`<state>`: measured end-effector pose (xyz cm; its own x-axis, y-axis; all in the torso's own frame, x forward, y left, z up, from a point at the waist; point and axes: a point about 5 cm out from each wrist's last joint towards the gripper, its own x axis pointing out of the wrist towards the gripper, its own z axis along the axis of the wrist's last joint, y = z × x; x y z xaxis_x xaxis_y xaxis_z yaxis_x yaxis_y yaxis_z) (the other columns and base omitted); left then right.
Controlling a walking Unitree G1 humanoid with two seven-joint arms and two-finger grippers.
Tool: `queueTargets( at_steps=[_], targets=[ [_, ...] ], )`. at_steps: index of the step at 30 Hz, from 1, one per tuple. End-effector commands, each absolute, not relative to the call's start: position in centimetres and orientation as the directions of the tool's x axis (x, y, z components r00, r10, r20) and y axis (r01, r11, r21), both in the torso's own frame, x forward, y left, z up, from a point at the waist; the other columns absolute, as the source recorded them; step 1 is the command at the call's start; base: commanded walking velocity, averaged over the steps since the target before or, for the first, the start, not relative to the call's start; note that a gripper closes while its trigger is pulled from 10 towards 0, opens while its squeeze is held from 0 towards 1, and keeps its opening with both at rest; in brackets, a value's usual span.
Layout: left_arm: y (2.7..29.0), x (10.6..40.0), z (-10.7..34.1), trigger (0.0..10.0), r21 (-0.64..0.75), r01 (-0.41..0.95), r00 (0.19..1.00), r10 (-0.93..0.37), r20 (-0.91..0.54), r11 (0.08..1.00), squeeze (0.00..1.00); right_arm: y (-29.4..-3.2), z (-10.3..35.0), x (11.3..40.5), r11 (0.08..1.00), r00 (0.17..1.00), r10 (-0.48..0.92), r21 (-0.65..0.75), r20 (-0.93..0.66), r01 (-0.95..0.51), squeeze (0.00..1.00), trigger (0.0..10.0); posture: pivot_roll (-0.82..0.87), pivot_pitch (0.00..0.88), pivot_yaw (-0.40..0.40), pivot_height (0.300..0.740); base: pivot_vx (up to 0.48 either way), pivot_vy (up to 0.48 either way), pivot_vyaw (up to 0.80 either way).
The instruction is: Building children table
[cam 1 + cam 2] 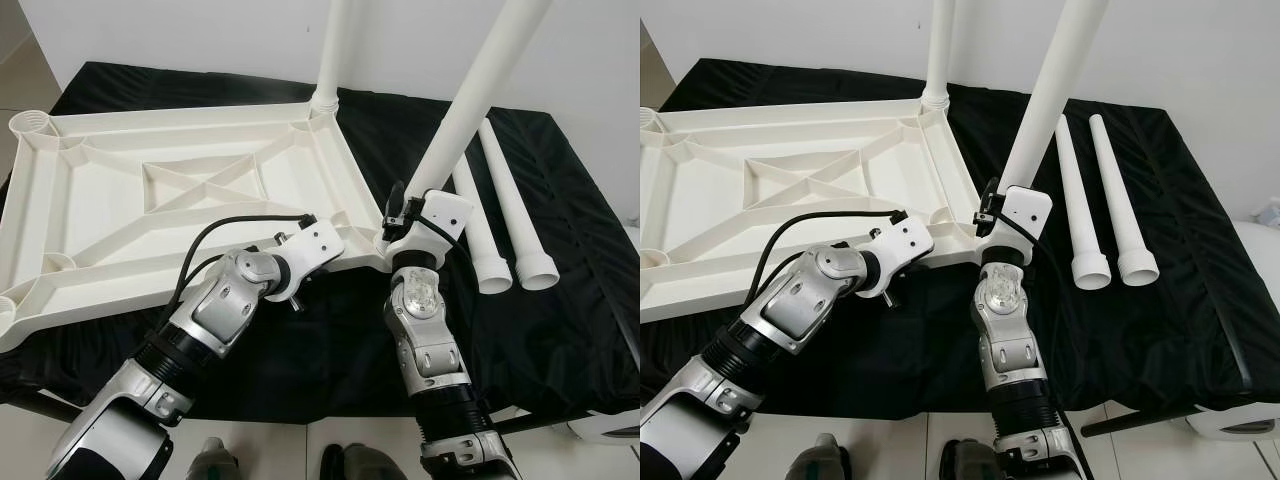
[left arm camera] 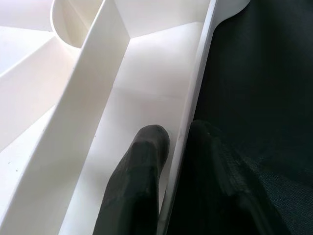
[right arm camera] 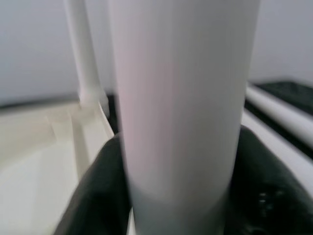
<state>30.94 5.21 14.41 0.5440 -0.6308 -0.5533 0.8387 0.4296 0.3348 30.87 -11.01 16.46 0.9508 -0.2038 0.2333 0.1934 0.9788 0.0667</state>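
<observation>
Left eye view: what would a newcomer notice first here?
The big white tabletop lies upside down on the black cloth, one leg upright in its far corner. The right tool grips a second leg at the near corner, while the left tool pinches the tabletop's rim. Two spare legs lie on the right.

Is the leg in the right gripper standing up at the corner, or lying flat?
Standing up, leaning slightly. The leg rises from the tabletop's near corner, with the right gripper closed around its base. Whether it is fully seated cannot be told.
</observation>
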Motion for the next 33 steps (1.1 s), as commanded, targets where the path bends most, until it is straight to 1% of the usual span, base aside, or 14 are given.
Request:
queueTargets(
  at_steps=[1, 8, 13, 14, 15, 17, 18, 21, 22, 24, 26, 29, 32, 33],
  targets=[
    [4.8, 30.8, 14.4, 10.0, 0.350, 0.853, 0.522, -0.641, -0.563, 0.387, 0.00, -12.1, 13.9, 30.6, 0.973, 0.966, -0.230, 0.039, 0.120, 0.227, 1.00, 10.0, 0.05, 0.081, -0.055, 0.740, 0.000, 0.000, 0.00],
    [4.8, 30.9, 14.5, 10.0, 0.352, 0.852, 0.524, -0.640, -0.562, 0.387, 0.00, -12.3, 14.1, 30.4, 0.979, 0.971, -0.202, 0.062, 0.130, 0.195, 1.00, 10.0, 0.04, 0.082, -0.056, 0.740, 0.000, 0.000, 0.00],
    [4.7, 30.9, 14.5, 10.0, 0.354, 0.851, 0.525, -0.640, -0.560, 0.388, 0.00, -12.5, 14.2, 30.3, 0.984, 0.973, -0.179, 0.052, 0.145, 0.173, 1.00, 10.0, 0.04, 0.082, -0.057, 0.740, 0.000, 0.000, 0.00],
    [4.7, 30.9, 14.6, 10.0, 0.354, 0.850, 0.527, -0.641, -0.558, 0.390, 0.00, -12.5, 14.3, 30.2, 0.990, 0.979, -0.134, 0.058, 0.156, 0.126, 0.00, 10.0, 0.04, 0.083, -0.061, 0.740, 0.000, 0.000, 0.00],
    [4.7, 30.9, 14.6, 10.0, 0.354, 0.850, 0.527, -0.641, -0.558, 0.390, 0.00, -12.5, 14.3, 30.2, 0.990, 0.979, -0.134, 0.058, 0.156, 0.126, 0.00, 10.0, 0.04, 0.083, -0.061, 0.740, 0.000, 0.000, 0.00],
    [4.7, 31.0, 14.6, 10.0, 0.356, 0.848, 0.530, -0.641, -0.555, 0.393, 0.00, -12.7, 14.4, 30.1, 0.997, 0.984, -0.052, 0.065, 0.170, 0.041, 0.00, 10.0, 0.04, 0.082, -0.065, 0.740, 0.000, 0.000, 0.00],
    [4.7, 31.0, 14.6, 10.0, 0.356, 0.848, 0.530, -0.641, -0.555, 0.393, 0.00, -12.7, 14.4, 30.1, 0.997, 0.984, -0.052, 0.065, 0.170, 0.041, 0.00, 10.0, 0.04, 0.082, -0.065, 0.740, 0.000, 0.000, 0.00],
    [4.7, 31.1, 14.7, 10.0, 0.358, 0.846, 0.533, -0.642, -0.551, 0.395, 0.00, -13.6, 14.5, 30.1, 0.995, 0.982, 0.060, 0.070, 0.178, -0.074, 0.00, 10.0, 0.04, 0.079, -0.066, 0.740, 0.000, 0.000, 0.00],
    [4.7, 31.1, 14.7, 10.0, 0.358, 0.846, 0.533, -0.642, -0.551, 0.395, 0.00, -13.6, 14.5, 30.1, 0.995, 0.982, 0.060, 0.070, 0.178, -0.074, 0.00, 10.0, 0.04, 0.079, -0.066, 0.740, 0.000, 0.000, 0.00],
    [4.7, 31.1, 14.7, 10.0, 0.361, 0.845, 0.534, -0.643, -0.550, 0.394, 0.00, -14.5, 14.4, 30.1, 0.987, 0.973, 0.152, 0.024, 0.172, -0.158, 0.00, 10.0, 0.04, 0.077, -0.066, 0.740, 0.000, 0.000, 0.00],
    [4.7, 31.1, 14.8, 10.0, 0.363, 0.846, 0.533, -0.644, -0.549, 0.391, 0.00, -15.0, 14.3, 30.2, 0.973, 0.962, 0.223, 0.016, 0.157, -0.229, 0.00, 10.0, 0.04, 0.075, -0.065, 0.740, 0.000, 0.000, 0.00],
    [4.6, 31.2, 14.8, 10.0, 0.363, 0.846, 0.533, -0.645, -0.548, 0.390, 0.00, -15.8, 14.3, 30.4, 0.968, 0.957, 0.250, -0.012, 0.147, -0.251, 0.00, 10.0, 0.04, 0.074, -0.064, 0.740, 0.000, 0.000, 0.00],
    [4.7, 31.2, 14.8, 10.0, 0.366, 0.846, 0.533, -0.645, -0.547, 0.389, 0.00, -16.7, 14.3, 30.8, 0.953, 0.946, 0.301, -0.072, 0.120, -0.294, 0.00, 10.0, 0.04, 0.071, -0.064, 0.740, 0.000, 0.000, 0.00],
    [4.6, 31.3, 14.9, 10.0, 0.367, 0.845, 0.535, -0.645, -0.546, 0.389, 0.00, -17.0, 14.3, 31.0, 0.937, 0.932, 0.346, -0.098, 0.107, -0.336, 0.00, 10.0, 0.04, 0.069, -0.066, 0.740, 0.000, 0.000, 0.00]
  ],
)
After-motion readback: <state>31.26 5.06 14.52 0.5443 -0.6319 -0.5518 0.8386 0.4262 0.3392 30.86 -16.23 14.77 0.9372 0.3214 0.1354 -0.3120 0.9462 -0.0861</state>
